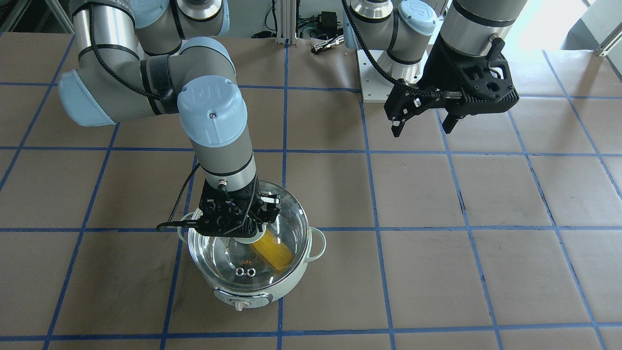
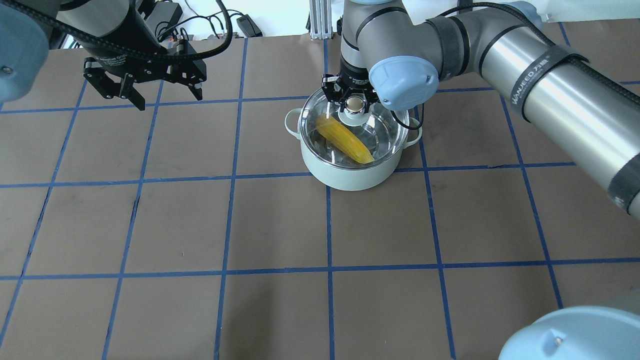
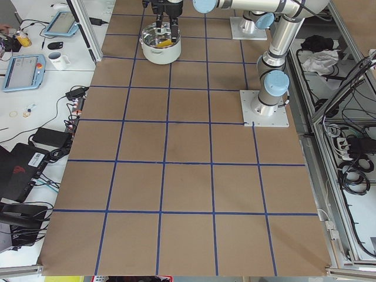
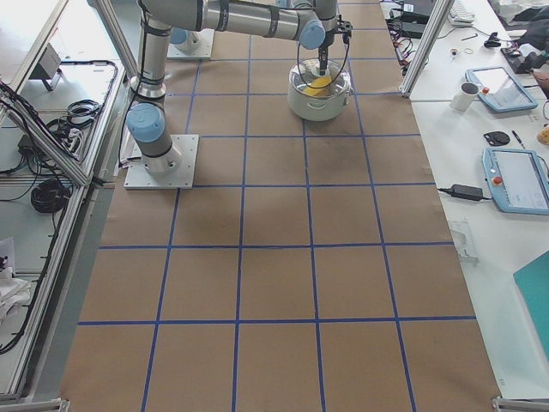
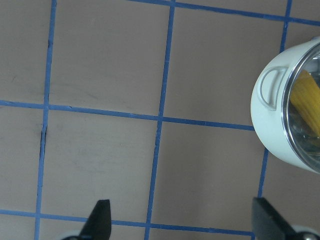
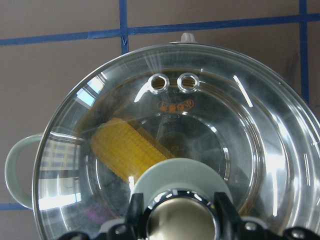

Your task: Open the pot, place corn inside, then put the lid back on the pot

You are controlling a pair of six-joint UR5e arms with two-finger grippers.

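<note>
The pale mint-green pot (image 1: 272,291) stands on the table with the yellow corn (image 1: 274,248) lying inside it. The clear glass lid (image 1: 228,262) lies over the pot's mouth. My right gripper (image 1: 248,233) points straight down and is shut on the lid's knob. In the right wrist view the fingers (image 6: 135,207) flank the knob above the lid (image 6: 250,115), and the corn (image 6: 127,152) shows through the glass. I cannot tell whether the lid rests fully on the rim. My left gripper (image 2: 167,100) hangs open and empty, well to the pot's side (image 5: 267,125).
The table is brown with a grid of blue tape. The left arm's base plate (image 1: 384,73) and cables lie at the robot's edge. Side benches with tablets and a mug (image 4: 467,94) stand beyond the table.
</note>
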